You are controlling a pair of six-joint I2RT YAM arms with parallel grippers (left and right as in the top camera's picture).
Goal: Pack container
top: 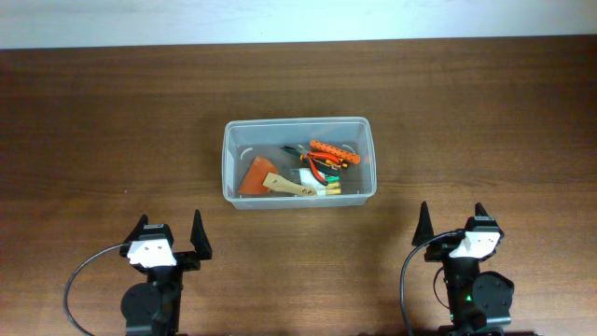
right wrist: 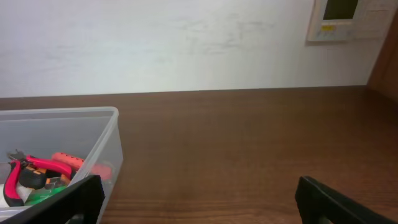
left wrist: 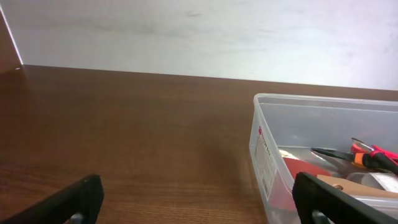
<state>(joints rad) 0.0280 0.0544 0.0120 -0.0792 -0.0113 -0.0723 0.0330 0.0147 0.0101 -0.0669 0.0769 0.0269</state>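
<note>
One bin, two grippers, a few small tools.

Seen from above: one clear bin [top: 225,161] on one brown table [top: 112,112]. Holds one scraper [top: 266,179] with an orange blade and wooden handle, one pair of pliers [top: 315,164] with red-and-black grips, one orange ridged bar [top: 334,149], and a green-and-yellow clump [top: 332,188] too tangled to count. Two grippers at the near edge, left gripper [top: 169,218] and right gripper [top: 451,209], two fingers apiece. One wall panel [right wrist: 341,18] in the right wrist view.

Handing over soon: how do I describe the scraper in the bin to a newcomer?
Find the clear bin mid-table. In its left half lies the scraper: a flat red-orange blade on a pale wooden handle. Only it has a broad blade.
</note>
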